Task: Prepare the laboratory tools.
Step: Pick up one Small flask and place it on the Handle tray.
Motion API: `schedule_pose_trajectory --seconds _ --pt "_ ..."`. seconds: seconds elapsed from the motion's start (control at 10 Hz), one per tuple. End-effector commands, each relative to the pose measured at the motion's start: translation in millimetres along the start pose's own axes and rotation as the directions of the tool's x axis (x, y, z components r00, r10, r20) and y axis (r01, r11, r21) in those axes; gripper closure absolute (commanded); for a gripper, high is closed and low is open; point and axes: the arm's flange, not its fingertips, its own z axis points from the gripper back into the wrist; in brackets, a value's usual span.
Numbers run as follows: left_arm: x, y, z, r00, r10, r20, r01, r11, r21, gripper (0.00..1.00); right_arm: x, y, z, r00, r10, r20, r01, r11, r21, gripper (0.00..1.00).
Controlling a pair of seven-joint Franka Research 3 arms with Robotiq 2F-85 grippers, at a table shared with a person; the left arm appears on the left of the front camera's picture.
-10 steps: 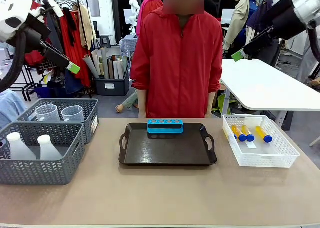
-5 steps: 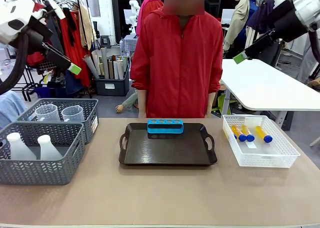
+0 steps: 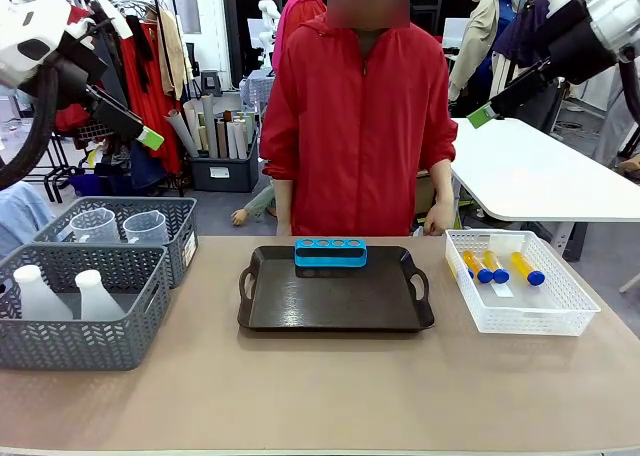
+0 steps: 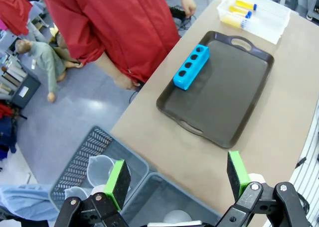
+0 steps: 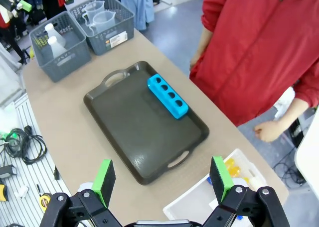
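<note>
Hanging high above the table (image 3: 320, 396), both arms are seen with nothing held: the left gripper (image 4: 178, 176) is spread wide and empty, and the right gripper (image 5: 162, 178) is likewise fully parted and empty. The rack (image 3: 330, 252) is set at the far edge of the tray (image 3: 335, 301), its holes unfilled. Three tubes (image 3: 497, 267) lie on their sides in the white basket (image 3: 520, 326) at the robot's right. Two flasks (image 3: 40, 294) stand in the nearer grey basket (image 3: 80, 351) at the left, and two jugs (image 3: 97, 224) in the farther one (image 3: 185, 238). Apart from the rack, nothing is judged to have been laid out yet.

Several slips are likely from here. The tubes lie close together, so two could be caught at once, or one rolled aside by a pad. A tube taken lying flat must be turned upright before the rack; if it is misaligned, the rim could be struck and the light rack shoved across the tray. The person's hand (image 3: 437, 219) is held just beside the white basket's far corner and could be met by a descent there. The flasks' tapered sides may slide out of the pads, and the neighbouring flask or the basket wall could be knocked by wide-set fingers.
</note>
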Motion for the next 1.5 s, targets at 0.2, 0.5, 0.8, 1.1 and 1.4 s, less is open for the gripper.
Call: schedule_pose_trajectory --seconds 0.2,0.5,0.8,1.1,1.4 --pt "0 1 2 1.000 0.002 0.002 -0.002 1.000 -0.002 0.00 0 -1 0 1.000 0.001 0.008 -0.002 1.000 0.012 0.00" --pt "0 1 2 1.000 0.002 0.002 -0.002 1.000 -0.002 0.00 0 -1 0 1.000 0.001 0.008 -0.002 1.000 0.012 0.00" --pt "2 16 10 0.986 0.131 -0.102 -0.111 0.978 0.176 0.00 0 -1 0 1.000 0.001 0.008 -0.002 1.000 0.012 0.00" --pt "-3 33 10 0.929 0.272 -0.251 -0.184 0.928 0.323 0.00 0 -1 0 1.000 0.001 0.008 -0.002 1.000 0.012 0.00" --pt "-28 20 -4 0.817 0.459 -0.349 -0.309 0.859 0.408 0.00 0 -1 0 1.000 0.001 0.008 -0.002 1.000 0.012 0.00"
